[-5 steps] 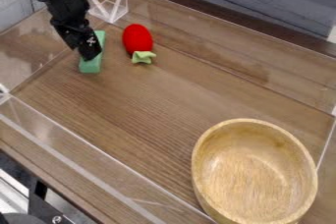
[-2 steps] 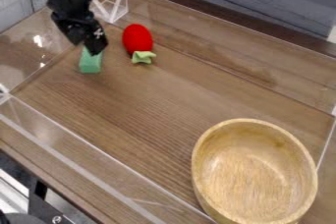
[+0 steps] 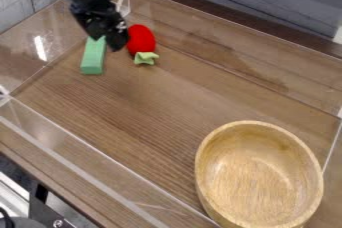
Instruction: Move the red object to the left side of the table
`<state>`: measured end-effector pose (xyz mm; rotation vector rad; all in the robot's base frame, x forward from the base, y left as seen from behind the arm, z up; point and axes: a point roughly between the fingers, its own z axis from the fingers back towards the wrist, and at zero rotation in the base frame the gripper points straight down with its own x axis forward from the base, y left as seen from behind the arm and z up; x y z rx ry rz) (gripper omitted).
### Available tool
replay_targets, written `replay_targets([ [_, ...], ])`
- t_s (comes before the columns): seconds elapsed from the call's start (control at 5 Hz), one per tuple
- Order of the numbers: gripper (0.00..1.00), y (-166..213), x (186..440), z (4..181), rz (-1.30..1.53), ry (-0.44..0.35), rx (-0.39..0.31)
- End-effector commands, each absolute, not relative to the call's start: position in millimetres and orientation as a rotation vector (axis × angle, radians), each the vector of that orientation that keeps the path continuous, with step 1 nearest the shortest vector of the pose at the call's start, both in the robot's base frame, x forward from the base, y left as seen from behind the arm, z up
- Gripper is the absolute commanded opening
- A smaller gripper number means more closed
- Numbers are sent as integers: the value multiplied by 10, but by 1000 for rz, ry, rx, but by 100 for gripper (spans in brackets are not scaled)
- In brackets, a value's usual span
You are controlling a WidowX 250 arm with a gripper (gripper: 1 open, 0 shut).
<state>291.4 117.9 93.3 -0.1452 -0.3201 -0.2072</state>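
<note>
Brown wood tabletop (image 3: 187, 112), low clear walls. Red fruit (image 3: 142, 39) lies far across from the bowl (image 3: 259, 176), leafy stem (image 3: 146, 59) pointing bowlward. Likely light, firm, smooth, apt to roll; I'd pinch its round middle. My gripper (image 3: 111, 37) is spread beside it. Green block (image 3: 94, 56) crowds the side away from the bowl.

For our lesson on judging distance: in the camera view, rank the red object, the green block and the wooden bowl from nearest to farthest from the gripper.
Gripper:
1. Red object and green block: too close to call, lying on opposite sides of it.
2. Wooden bowl: clearly farthest, at the picture's lower right.
</note>
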Motion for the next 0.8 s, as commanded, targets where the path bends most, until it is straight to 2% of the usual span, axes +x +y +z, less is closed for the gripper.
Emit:
replay_targets([
  [0.0, 100, 847, 2995, 1310, -249, -372, -134],
  [0.2, 100, 538, 3020, 1521, -235, -372, -162],
  [0.4, 100, 269, 2909, 1627, -295, -360, -187],
  [0.6, 100, 20, 2788, 1645, -359, -336, -201],
])
